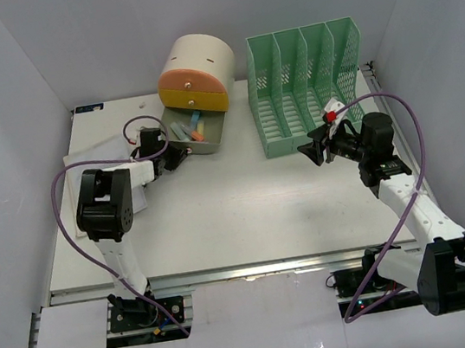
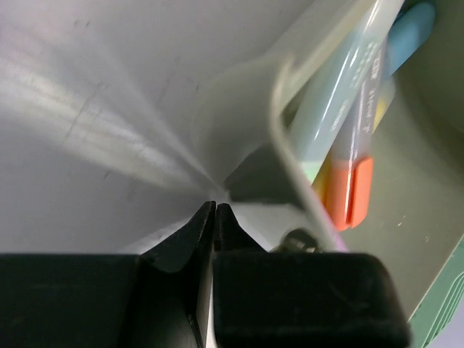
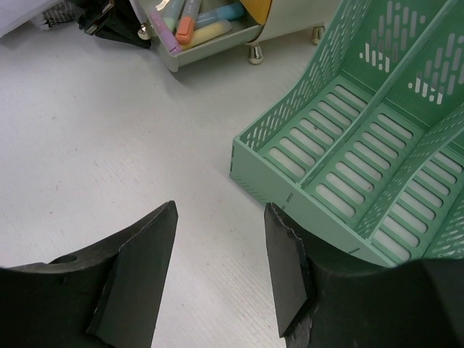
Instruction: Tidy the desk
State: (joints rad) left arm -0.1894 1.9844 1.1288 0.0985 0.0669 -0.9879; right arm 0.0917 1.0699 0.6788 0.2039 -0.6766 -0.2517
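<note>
The white desk (image 1: 239, 217) holds a small drawer unit (image 1: 195, 70) with a cream top and an orange drawer. Its lowest grey-green drawer (image 1: 202, 136) is pulled open and holds several markers (image 1: 193, 127). My left gripper (image 1: 182, 153) is shut and empty, with its tips (image 2: 215, 207) against the outside of the drawer's front wall (image 2: 243, 101). In the left wrist view an orange-capped marker (image 2: 349, 192) lies inside the drawer. My right gripper (image 1: 313, 151) is open and empty above bare desk (image 3: 109, 130), just in front of the green file rack (image 3: 362, 145).
The green file rack (image 1: 307, 84) has several slots and stands at the back right. White paper sheets (image 1: 93, 151) lie under the left arm at the back left. A metal rail (image 1: 247, 270) runs along the desk's front edge. Grey walls close in both sides.
</note>
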